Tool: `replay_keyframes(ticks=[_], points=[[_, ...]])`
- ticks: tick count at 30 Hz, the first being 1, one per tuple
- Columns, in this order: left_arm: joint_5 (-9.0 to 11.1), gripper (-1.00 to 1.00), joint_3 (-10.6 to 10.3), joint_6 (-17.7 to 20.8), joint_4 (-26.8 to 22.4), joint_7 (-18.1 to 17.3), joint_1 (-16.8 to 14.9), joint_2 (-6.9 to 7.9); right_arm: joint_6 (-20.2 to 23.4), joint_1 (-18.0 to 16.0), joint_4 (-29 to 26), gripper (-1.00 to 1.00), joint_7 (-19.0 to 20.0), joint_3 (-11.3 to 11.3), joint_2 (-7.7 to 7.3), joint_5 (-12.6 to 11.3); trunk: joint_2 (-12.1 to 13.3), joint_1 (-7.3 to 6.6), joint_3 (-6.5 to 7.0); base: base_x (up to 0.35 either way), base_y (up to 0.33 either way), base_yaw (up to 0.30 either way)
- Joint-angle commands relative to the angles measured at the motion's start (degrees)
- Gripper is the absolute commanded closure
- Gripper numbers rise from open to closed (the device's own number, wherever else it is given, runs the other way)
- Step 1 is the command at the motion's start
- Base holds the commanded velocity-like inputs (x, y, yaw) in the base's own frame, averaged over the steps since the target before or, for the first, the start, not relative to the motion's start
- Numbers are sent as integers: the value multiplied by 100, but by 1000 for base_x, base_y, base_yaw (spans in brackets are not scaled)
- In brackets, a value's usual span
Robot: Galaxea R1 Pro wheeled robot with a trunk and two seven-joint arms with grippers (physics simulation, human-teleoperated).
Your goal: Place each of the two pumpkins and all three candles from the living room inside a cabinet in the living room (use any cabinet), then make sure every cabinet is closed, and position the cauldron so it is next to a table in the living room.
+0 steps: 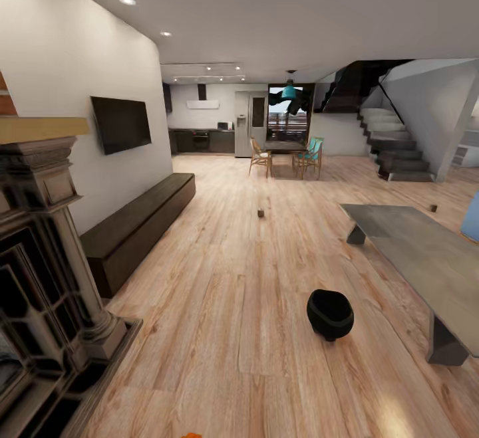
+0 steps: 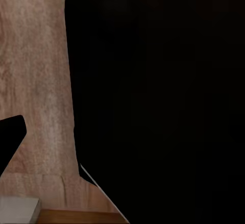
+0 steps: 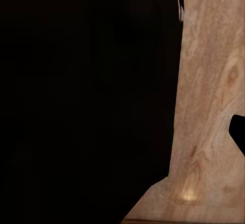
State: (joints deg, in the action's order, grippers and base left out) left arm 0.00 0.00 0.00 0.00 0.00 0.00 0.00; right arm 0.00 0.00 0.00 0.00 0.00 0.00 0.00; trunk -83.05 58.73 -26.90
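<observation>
Roughly: arms look tucked in for travel, wrist cams mostly blocked by dark robot body w/ wood floor [image 2: 35, 81] beside it. End effector state on either arm: can't tell, neither spread nor pinch visible. No end effector in head view, so task items can't be placed relative to one.

Cauldron [image 1: 330, 314] upright on floor, just beside grey slab counter [image 1: 426, 252], apart from its leg. Candles: one [image 1: 261, 213] mid-floor, one [image 1: 433, 208] past counter. Cabinet [image 1: 136, 225] along TV wall, fronts look shut. Orange sliver [image 1: 191, 435] at frame bottom, prob. pumpkin. Open-plan room, kitchen and stairs beyond.
</observation>
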Motion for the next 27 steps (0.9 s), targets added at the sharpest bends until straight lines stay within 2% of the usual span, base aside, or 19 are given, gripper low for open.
replay_keyframes(ticks=[1, 15, 21, 27], points=[[-9, -100, -19, -33, -33, -33, -17, -33, -33, -34, -9, -100, -11, -17, 0, -33, -3, 0, -3, 0, 0, 0], [17, -100, 15, -472, -384, -27, -19, 13, -483, -88, -364, -100, -43, 24, 70, 78, -3, 0, -3, -10, 0, 0], [18, -100, 18, -481, -386, -21, -18, 9, -658, -88, -377, -100, -19, 26, 63, 66, -3, 0, -3, -207, -102, 0], [18, -100, 24, -486, -387, -18, -18, -6, -620, -88, -370, -100, -25, 15, 62, 32, -3, 0, -3, -245, -155, -3]])
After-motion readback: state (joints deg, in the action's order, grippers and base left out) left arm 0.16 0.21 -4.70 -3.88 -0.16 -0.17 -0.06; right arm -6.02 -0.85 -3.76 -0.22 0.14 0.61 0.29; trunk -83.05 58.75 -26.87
